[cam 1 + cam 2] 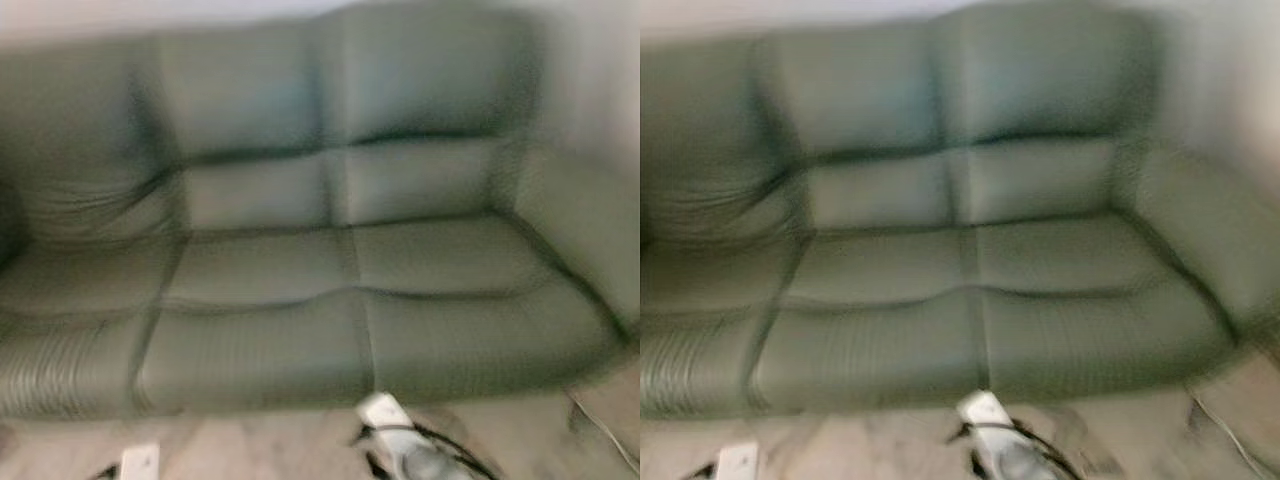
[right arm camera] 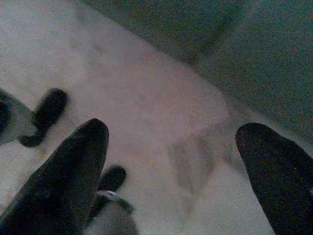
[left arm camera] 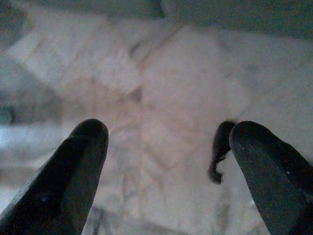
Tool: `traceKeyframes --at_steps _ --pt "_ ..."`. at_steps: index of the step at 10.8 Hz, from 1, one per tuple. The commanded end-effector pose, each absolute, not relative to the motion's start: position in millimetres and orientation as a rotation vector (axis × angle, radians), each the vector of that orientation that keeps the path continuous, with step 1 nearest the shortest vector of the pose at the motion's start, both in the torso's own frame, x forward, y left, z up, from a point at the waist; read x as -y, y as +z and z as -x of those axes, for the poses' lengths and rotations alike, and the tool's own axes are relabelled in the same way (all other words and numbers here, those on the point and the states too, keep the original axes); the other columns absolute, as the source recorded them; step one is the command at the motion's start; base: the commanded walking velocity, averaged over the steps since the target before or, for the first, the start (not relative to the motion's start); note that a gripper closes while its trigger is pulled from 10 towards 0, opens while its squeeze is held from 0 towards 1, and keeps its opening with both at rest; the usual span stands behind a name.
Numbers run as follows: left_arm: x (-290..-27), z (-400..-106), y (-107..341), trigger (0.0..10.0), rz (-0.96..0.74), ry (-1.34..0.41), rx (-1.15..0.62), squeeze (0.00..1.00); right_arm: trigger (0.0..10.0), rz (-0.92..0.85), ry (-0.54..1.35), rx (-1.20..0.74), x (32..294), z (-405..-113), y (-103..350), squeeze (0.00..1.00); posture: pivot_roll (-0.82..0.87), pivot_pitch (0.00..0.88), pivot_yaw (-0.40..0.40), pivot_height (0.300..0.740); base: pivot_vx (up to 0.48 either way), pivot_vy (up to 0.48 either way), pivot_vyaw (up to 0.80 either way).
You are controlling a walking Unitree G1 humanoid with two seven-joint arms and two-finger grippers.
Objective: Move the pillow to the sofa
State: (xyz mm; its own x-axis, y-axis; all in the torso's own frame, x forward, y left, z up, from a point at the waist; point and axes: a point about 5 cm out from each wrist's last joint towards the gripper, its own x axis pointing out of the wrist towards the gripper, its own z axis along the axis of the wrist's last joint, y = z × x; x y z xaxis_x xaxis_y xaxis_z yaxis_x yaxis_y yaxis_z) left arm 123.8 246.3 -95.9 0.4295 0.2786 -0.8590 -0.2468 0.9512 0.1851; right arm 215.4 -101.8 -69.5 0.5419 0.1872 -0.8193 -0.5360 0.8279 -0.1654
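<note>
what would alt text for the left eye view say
A blurred view of a grey-green sofa with padded seat and back cushions, seen from the front and above. Below it lies pale floor, where the top of the robot's right arm and a bit of its left arm rise from the bottom edge.

The right tool, fingers spread wide, hangs over pale floor beside the green sofa.

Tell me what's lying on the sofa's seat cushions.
The green sofa's seat cushions look bare through the blur; no pillow rests on them. Both open hands, left hand and right hand, hang above pale floor.
</note>
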Motion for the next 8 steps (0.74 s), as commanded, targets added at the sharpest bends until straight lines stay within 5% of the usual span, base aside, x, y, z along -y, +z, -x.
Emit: traceKeyframes --at_steps 1,8 --pt "-245.3 -135.5 -92.2 10.0 -0.064 0.295 -1.050 0.00 10.0 0.433 0.437 -0.921 107.0 -211.7 -72.2 0.00 -0.08 0.000 0.058 0.740 0.000 0.000 0.80" --pt "-243.7 -134.1 -93.2 10.0 -0.061 0.291 -1.057 0.00 10.0 0.448 0.437 -0.924 109.2 -211.1 -72.7 0.00 -0.08 0.000 0.058 0.740 0.000 0.000 0.80"
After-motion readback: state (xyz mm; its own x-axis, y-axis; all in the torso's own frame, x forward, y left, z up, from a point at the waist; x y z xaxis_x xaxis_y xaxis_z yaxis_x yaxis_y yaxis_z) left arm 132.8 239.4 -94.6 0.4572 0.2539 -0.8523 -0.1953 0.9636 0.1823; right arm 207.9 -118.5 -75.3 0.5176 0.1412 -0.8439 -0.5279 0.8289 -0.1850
